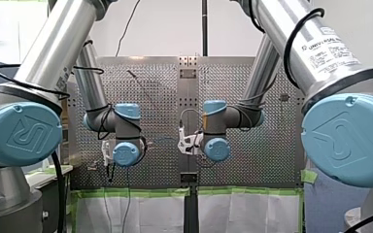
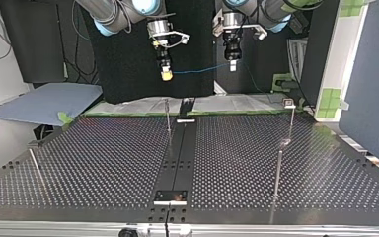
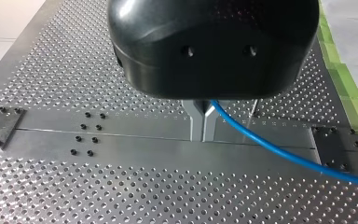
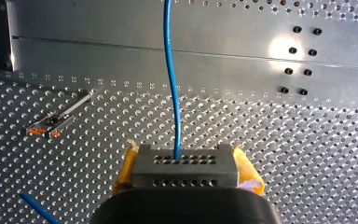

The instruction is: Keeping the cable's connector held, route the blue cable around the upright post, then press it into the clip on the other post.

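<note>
– Grips?
– Your right end effector pinches the connector; left end effector clamps the blue cable, strung 9-to-3 in top view. From the connector, the upright post lies at 6 o'clock.

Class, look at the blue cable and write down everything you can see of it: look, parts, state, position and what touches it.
The blue cable is thin, smooth and flexible-looking, probably plastic-sheathed. One end enters a dark connector with rows of small holes, which is clamped between the yellow pads of my right gripper. From there it spans the air in a slight sag, high above the perforated table, to my left gripper, whose metal fingers are shut on it.
</note>
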Controlling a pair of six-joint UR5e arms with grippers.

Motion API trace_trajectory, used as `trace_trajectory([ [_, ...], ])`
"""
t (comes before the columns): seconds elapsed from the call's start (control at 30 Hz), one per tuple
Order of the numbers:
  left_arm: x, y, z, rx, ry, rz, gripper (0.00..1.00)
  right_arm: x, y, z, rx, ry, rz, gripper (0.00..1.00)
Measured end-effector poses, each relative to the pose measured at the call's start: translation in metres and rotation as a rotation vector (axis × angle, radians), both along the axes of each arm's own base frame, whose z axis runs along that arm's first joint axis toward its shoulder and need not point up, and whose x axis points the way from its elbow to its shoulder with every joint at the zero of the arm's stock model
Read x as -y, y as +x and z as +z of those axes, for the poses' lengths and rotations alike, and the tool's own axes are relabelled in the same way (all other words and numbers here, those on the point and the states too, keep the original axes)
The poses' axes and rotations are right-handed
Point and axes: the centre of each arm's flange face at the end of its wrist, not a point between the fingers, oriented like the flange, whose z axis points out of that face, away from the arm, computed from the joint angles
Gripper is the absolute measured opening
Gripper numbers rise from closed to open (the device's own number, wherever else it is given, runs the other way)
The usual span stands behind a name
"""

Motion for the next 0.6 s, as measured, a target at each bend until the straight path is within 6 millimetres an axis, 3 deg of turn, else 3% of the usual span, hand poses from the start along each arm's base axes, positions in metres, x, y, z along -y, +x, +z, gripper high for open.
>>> trace_trajectory([
  [0.23, 0.0, 0.0, -0.001, -0.004, 0.005, -0.002, 0.0, 0.0, 0.0, 0.0, -0.001, 0.0, 0.0, 0.0],
  [0.37, -0.002, -0.004, -0.013, -0.046, 0.037, -0.008, 0.0, -0.002, 0.003, -0.003, -0.011, 0.003, 0.005, 0.0],
  [0.6, -0.004, -0.008, -0.025, -0.079, 0.058, -0.009, 0.0, -0.011, 0.002, -0.03, -0.072, 0.053, 0.016, 0.0],
])
